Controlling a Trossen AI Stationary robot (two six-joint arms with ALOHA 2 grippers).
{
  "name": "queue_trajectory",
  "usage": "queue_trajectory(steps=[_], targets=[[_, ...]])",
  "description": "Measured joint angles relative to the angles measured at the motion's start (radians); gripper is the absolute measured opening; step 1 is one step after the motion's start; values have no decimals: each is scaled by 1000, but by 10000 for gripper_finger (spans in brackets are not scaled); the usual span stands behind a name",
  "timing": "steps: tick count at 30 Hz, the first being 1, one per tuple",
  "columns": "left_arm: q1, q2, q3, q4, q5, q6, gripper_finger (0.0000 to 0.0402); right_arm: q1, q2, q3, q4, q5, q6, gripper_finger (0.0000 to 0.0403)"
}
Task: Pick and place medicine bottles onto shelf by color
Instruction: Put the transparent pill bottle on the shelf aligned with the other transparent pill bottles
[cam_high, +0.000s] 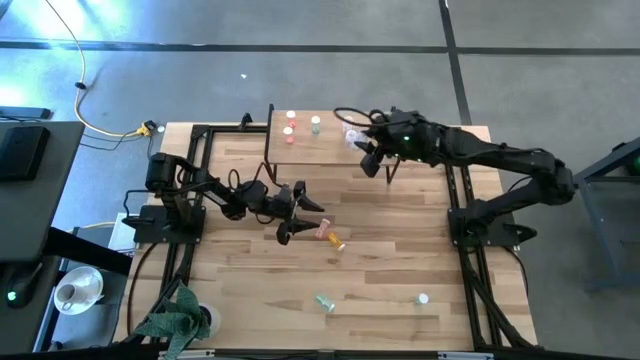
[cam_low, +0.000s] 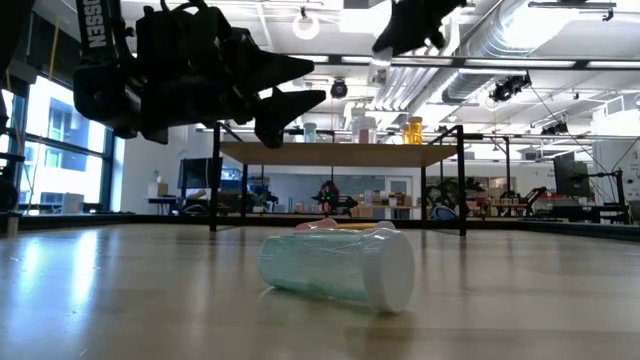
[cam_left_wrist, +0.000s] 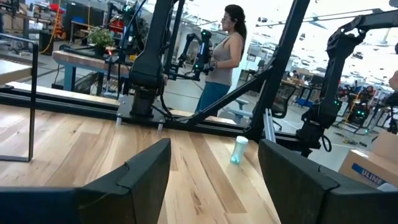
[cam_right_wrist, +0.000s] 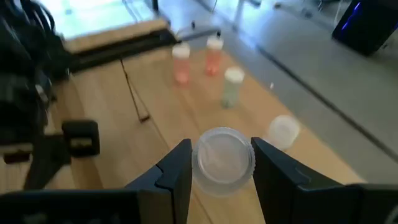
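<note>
A clear white-capped bottle (cam_right_wrist: 222, 160) is clamped between the fingers of the right end effector (cam_high: 366, 152), which is held above the right end of the shelf (cam_high: 330, 150). Two red-pink bottles (cam_high: 290, 122) and a pale green bottle (cam_high: 315, 124) are seen standing near the shelf's far edge, with another clear bottle (cam_right_wrist: 283, 130) beside the held one. The left end effector (cam_high: 303, 218) is spread wide and empty, raised over the middle of the bench (cam_high: 390, 250), just beside a pink bottle (cam_high: 323, 232) and an orange bottle (cam_high: 336, 243) lying there. A green bottle (cam_high: 325, 302) lies on its side near the front edge, and a pale bottle (cam_high: 423, 298) is standing to its right. A person (cam_left_wrist: 224, 53) is visible in the room beyond.
</note>
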Motion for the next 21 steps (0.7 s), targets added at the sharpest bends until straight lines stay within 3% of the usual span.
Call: queue_trajectory(steps=[15,21], targets=[[0,0,0,1,0,0,231,-95,155,0,-47,-146,62,124],[0,0,0,2,0,0,231,-109,186,0,-46,-146,63,124]])
